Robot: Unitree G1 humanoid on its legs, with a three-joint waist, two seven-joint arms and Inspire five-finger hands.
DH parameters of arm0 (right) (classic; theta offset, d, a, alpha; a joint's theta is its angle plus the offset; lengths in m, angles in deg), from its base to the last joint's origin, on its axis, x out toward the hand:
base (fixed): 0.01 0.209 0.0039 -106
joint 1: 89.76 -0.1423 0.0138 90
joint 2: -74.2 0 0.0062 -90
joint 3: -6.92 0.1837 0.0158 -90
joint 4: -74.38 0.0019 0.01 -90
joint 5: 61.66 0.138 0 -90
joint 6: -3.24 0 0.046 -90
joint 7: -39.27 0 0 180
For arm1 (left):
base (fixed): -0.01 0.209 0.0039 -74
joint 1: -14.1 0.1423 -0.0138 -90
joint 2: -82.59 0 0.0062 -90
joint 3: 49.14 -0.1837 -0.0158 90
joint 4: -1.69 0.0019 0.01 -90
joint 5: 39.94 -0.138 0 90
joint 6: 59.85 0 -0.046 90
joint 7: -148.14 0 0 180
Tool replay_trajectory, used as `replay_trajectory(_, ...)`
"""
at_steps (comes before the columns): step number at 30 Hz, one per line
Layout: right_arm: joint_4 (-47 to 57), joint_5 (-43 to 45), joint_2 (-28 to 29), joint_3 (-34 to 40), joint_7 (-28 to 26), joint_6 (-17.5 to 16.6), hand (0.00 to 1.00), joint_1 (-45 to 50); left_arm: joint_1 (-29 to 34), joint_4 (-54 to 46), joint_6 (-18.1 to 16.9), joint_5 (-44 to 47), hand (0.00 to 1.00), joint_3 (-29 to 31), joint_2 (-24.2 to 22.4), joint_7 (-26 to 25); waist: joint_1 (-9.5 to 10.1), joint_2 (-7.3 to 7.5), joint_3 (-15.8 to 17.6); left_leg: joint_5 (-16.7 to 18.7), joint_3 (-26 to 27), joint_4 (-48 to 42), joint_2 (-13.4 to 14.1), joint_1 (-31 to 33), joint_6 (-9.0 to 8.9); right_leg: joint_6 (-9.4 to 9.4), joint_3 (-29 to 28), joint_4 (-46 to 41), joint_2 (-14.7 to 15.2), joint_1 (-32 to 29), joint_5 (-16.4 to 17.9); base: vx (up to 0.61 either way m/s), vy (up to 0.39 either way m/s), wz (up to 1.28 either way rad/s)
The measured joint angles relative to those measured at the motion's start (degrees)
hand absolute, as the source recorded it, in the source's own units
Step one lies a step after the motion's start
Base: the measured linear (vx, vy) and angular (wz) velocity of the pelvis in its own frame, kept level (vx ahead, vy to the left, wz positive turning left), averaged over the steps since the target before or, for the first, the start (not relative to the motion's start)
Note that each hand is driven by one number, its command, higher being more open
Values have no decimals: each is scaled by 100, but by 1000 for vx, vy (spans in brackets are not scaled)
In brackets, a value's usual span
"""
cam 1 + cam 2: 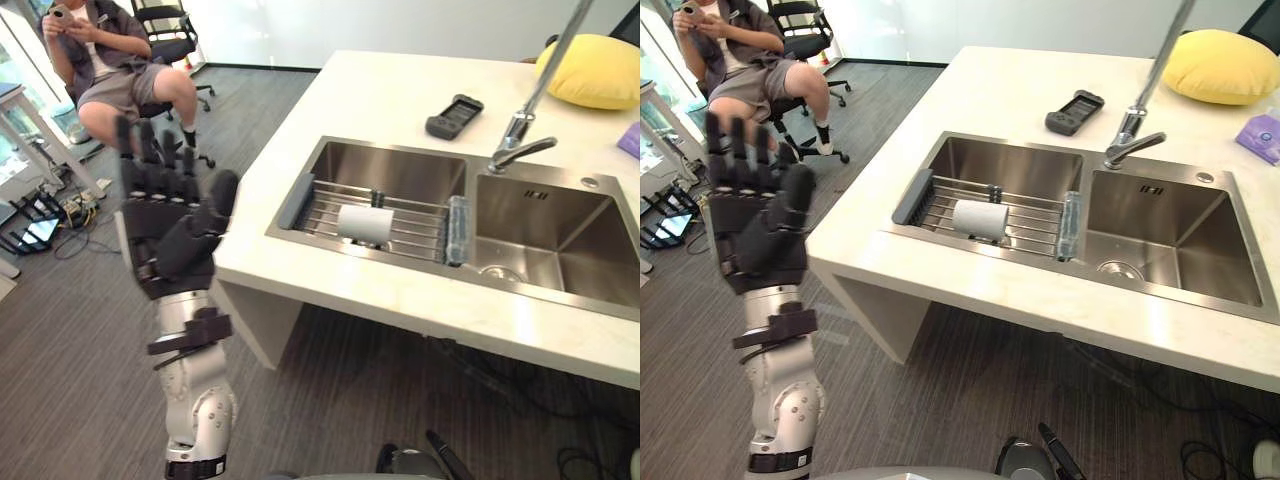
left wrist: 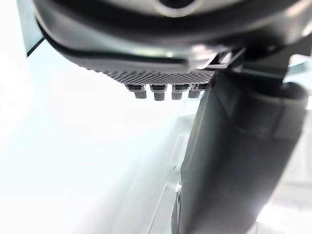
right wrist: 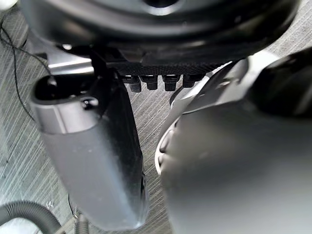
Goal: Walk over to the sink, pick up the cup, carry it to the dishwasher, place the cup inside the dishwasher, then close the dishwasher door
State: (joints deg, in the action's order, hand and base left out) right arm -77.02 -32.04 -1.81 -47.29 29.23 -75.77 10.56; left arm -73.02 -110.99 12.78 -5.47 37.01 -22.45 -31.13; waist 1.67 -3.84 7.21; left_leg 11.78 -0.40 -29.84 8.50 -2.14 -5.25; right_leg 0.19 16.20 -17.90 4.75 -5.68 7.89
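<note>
A white cup (image 1: 365, 223) lies on its side on a wire rack (image 1: 410, 215) across the left basin of the steel sink (image 1: 400, 165). My left hand (image 1: 170, 220) is raised well to the left of the counter, beyond its corner, with fingers straight and spread and nothing in it. The left wrist view looks along its thumb (image 2: 234, 161) toward bright blank space. In the right wrist view my right hand (image 3: 92, 161) hangs over the striped floor, fingers relaxed and holding nothing.
The sink is set in a white counter (image 1: 370, 90) with a tall faucet (image 1: 520, 140) between the basins. A black handset (image 1: 454, 115), a yellow cushion (image 1: 590, 70) and a purple item (image 1: 630, 140) lie on it. A person (image 1: 110, 60) sits on an office chair at far left.
</note>
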Motion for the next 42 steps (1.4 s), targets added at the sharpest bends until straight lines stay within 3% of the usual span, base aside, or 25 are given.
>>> replay_trajectory(2, 1, 1, 7, -16, -6, 76, 100, 103, 13, 3, 167, -87, 100, -78, 2, 66, 19, 53, 33, 164, 156, -885, 138, 389, 24, 90, -44, 266, -133, 311, -45, 103, -100, -14)
replay_trajectory(3, 2, -5, -2, -16, -30, 87, 100, 176, 23, 3, 206, -87, 100, -105, 36, 115, 24, 67, 29, 416, 218, -859, 77, 586, 94, 106, -68, 414, -151, 504, -55, 119, -59, -29)
replay_trajectory(6, 3, -231, -62, -138, -86, 200, 100, 276, 93, -177, 246, -163, 100, -69, 87, 183, 172, 67, 28, 463, 135, 240, -237, 891, 191, 108, -375, 547, -134, 695, -58, 117, 29, -51)
replay_trajectory(9, 92, -286, -177, -324, -79, 255, 100, 358, 131, -459, 354, -188, 100, -20, 114, 227, 191, -131, -102, -625, 139, 957, -166, 936, 218, -139, -636, 398, -255, 780, 50, 172, 131, -52)
replay_trajectory(11, 171, -206, -110, -515, -100, 250, 100, 343, 40, -501, 498, -140, 100, 40, 261, 317, 153, 35, -169, -582, 263, 1086, -372, 883, 314, -279, -720, 231, -6, 655, 134, 203, 197, -23)
replay_trajectory(15, 168, -141, -74, -639, 29, 183, 100, 403, 43, -539, 739, 51, 100, -13, 303, 343, 116, 178, -261, -790, 358, 1852, -744, 560, 418, -442, -722, 112, 358, 589, 290, 101, 103, 5)
replay_trajectory(19, 140, 75, -48, -646, 132, 173, 100, 513, -76, -466, 797, 50, 100, -402, 389, 422, 30, 198, -376, -1266, 314, 2793, -854, 138, 446, -492, -591, 405, 432, 766, 255, 112, -3, 14)
replay_trajectory(23, 112, 69, -27, -562, 143, 174, 100, 545, -323, -116, 1024, 24, 100, -844, 473, 543, -57, 197, -506, -1394, 265, 3107, -823, 43, 404, -498, -498, 531, 387, 805, 242, 108, -51, 7)
replay_trajectory(26, 108, 55, 16, -454, 117, 176, 100, 582, -536, 147, 1308, -368, 100, -928, 597, 741, -118, 202, -566, -1392, 320, 3185, -782, -16, 396, -506, -509, 662, 341, 866, 196, 69, -21, -8)
replay_trajectory(30, 98, 48, 3, -291, 83, 222, 100, 615, -1062, 293, 1336, -2244, 100, -1563, 1325, 1017, -103, 207, -596, -1390, 393, 3218, -750, -39, 393, -517, -514, 922, 296, 968, 45, 10, 14, -8)
replay_trajectory(33, 33, 55, 7, -4, 35, 262, 100, 612, -1436, 292, 1497, -2656, 100, -2087, 1713, 1223, -125, 237, -648, -1397, 451, 3248, -752, -38, 404, -522, -534, 1096, 284, 1002, -77, -36, 38, -9)
replay_trajectory(42, -157, 221, -6, 663, -162, 370, 100, 587, -1764, 647, 1820, -3942, 100, -2377, 2369, 1240, -318, 272, -695, -1526, 566, 3476, -742, -82, 447, -548, -625, 1574, 216, 1057, -394, -46, 15, -8)
